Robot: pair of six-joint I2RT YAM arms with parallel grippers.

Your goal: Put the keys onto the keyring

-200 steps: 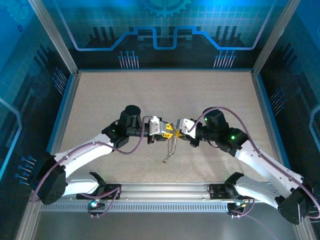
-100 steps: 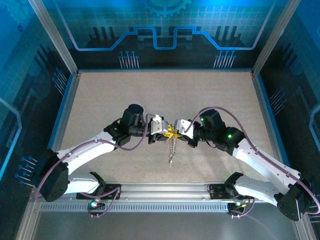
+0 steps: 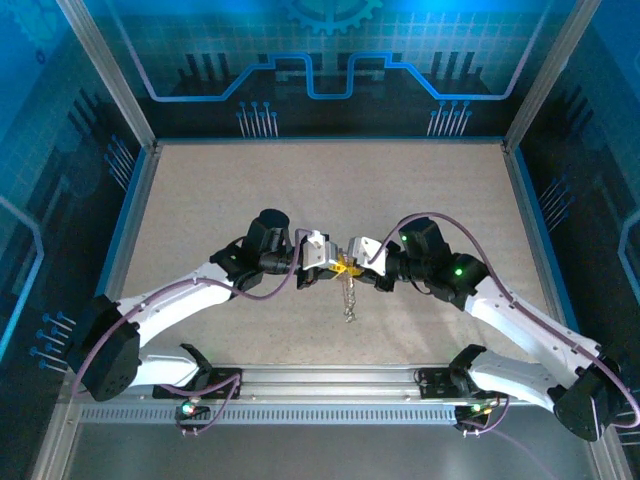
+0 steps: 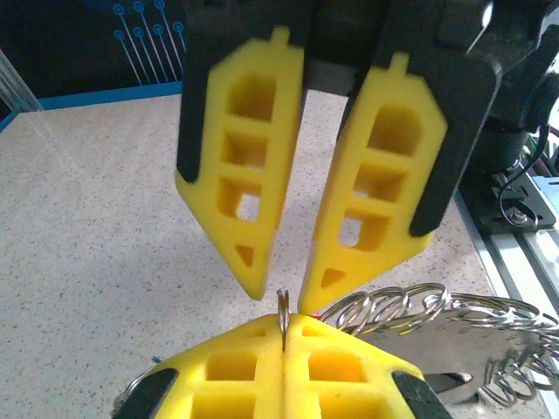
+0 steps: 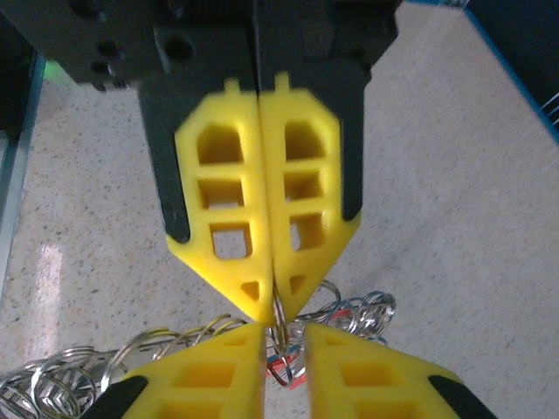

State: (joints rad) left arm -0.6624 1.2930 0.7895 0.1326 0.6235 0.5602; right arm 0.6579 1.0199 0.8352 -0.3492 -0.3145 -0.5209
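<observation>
Clamping the keyring (image 4: 410,305) wire, my left pincer (image 4: 284,327) is newly shut. My right pincer (image 5: 284,336), tip to tip with it, is just starting to part. The ring hangs between them above the worktop (image 3: 220,200), keys (image 3: 348,300) dangling, which I judge to be a handover.

keyring (image 3: 347,298) hanging centre, open tabletop (image 3: 220,190) all round

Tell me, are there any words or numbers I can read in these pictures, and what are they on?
None can be read.
Back wall: blue lines and a gear shape, no letters.
Keyring and red tag: any marks are too small to tell.
</observation>
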